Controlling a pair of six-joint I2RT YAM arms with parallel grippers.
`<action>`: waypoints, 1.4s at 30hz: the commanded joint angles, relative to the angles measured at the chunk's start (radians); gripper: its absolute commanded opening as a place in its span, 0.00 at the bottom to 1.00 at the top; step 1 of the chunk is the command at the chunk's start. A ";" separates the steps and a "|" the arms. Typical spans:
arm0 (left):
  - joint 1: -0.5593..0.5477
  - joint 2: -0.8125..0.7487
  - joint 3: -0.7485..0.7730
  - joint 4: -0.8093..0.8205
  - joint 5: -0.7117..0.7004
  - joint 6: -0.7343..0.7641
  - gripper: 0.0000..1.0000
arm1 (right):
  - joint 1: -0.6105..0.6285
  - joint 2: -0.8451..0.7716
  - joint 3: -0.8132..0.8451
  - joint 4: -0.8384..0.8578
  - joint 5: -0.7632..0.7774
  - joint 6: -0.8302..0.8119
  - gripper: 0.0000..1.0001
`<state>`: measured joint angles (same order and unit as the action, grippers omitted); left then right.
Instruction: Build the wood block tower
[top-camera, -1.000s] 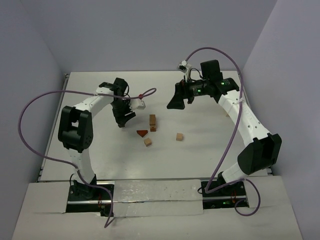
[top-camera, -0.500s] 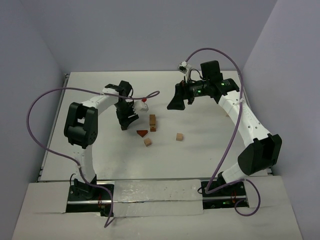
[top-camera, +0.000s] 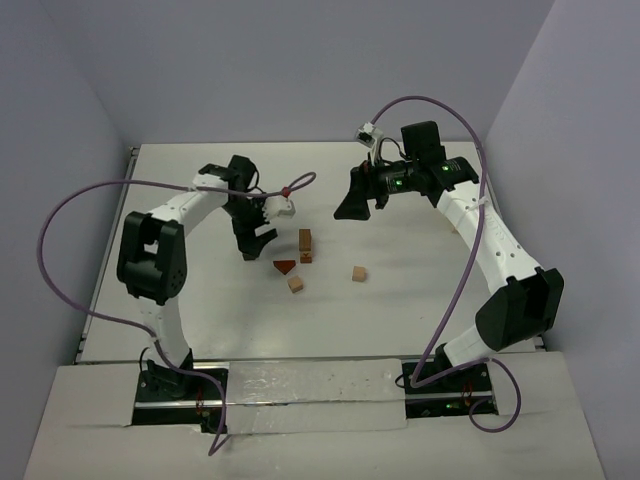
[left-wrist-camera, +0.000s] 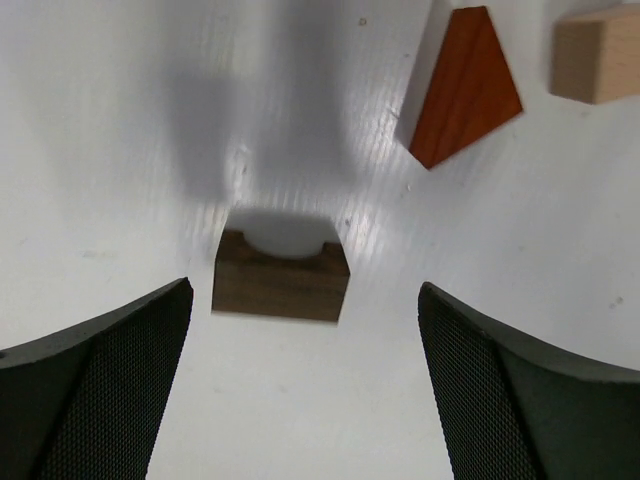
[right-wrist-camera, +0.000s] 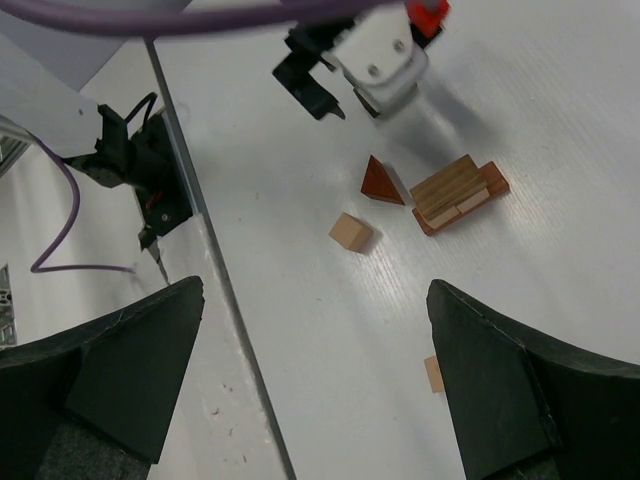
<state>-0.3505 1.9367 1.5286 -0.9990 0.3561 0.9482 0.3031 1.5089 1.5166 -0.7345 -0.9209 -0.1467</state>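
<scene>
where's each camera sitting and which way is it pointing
Top external: above and behind the arms, looking down on the table; both arms show whole, bases at the bottom.
Left wrist: low over the table, looking down at the arch; its own open fingers frame the bottom corners.
Right wrist: high up, looking down across the table at the stack; its own open fingers show at the bottom.
Shared: all three see the red wedge and a pale cube beside it.

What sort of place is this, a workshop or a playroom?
Probably a robotics test booth: a white table boxed in by plain walls, a left arm and right arm bolted at its edge, small wooden blocks set out.
</scene>
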 joint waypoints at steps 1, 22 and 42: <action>0.082 -0.166 -0.039 0.037 0.190 0.052 0.99 | -0.004 -0.056 -0.010 0.030 -0.018 0.001 1.00; 0.275 -0.201 -0.314 0.219 0.581 0.429 0.99 | -0.001 -0.032 -0.015 0.023 -0.006 -0.007 1.00; 0.230 -0.113 -0.337 0.334 0.414 0.391 0.97 | 0.001 -0.007 -0.006 0.018 -0.006 -0.013 1.00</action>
<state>-0.1039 1.8113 1.1949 -0.6912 0.7650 1.3136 0.3031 1.5063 1.4811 -0.7269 -0.9241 -0.1474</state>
